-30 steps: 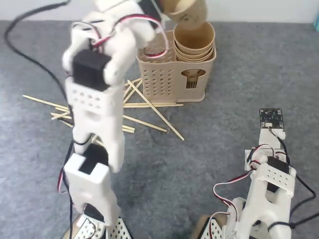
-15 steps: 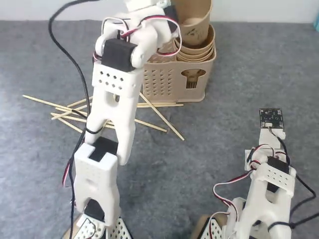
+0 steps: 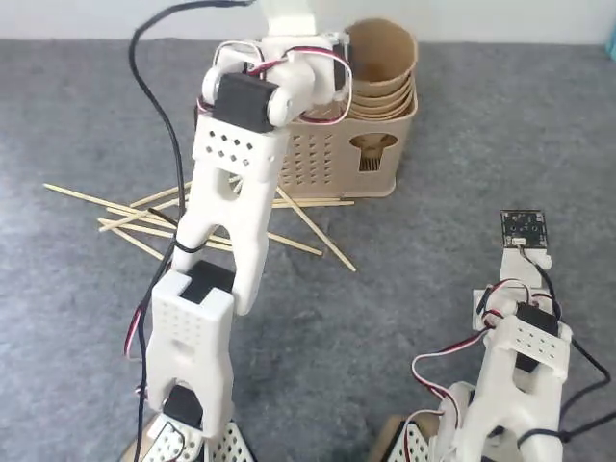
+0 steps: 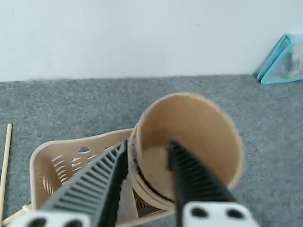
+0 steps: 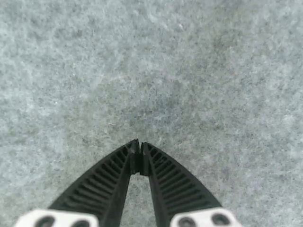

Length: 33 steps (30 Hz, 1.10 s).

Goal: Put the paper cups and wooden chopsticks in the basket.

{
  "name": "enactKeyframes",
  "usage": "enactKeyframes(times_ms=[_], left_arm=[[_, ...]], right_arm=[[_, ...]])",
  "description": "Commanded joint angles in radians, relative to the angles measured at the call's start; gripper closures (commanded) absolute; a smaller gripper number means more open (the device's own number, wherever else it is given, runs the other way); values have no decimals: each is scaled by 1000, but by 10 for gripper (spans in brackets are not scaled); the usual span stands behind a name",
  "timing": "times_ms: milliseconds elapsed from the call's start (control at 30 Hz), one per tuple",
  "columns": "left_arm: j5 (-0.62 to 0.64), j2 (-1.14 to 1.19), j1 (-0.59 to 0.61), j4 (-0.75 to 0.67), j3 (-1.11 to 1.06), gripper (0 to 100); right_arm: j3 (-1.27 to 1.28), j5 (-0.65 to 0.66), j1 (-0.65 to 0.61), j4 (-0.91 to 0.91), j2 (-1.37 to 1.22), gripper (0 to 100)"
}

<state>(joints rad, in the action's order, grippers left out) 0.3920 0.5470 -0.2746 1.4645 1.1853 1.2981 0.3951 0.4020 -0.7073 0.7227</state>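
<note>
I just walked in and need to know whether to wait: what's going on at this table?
The left arm reaches over the basket, its jaws open astride the rim of the top paper cup, which sits nested in the stack of cups inside the basket. The wooden chopsticks lie scattered on the grey mat beside the basket, not yet put in. The right arm sits folded back, jaws shut above bare mat.
</note>
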Motion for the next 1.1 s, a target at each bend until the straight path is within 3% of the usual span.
enactKeyframes(times_ms=[0,167,233,300,400,567,867,967,1067], left_arm=[[34,-15,2,11,58,765],[34,-15,32,155,245,769],[34,-15,69,272,380,773],[17,-17,123,302,479,780],[-48,-98,256,302,414,804],[-69,-370,411,296,-68,804],[-262,-872,565,281,-886,804],[-334,-961,635,196,-1161,804],[-381,-1013,666,-31,-1469,804]], right_arm=[[-6,17,-12,22,31,991],[-6,17,-13,22,31,991],[-6,17,-13,21,31,991],[-6,17,-13,21,31,991],[-5,17,-25,21,31,991],[-5,17,-25,21,31,991],[-5,17,-25,22,31,991],[-5,17,-25,22,31,991],[-5,17,-24,16,31,991]])
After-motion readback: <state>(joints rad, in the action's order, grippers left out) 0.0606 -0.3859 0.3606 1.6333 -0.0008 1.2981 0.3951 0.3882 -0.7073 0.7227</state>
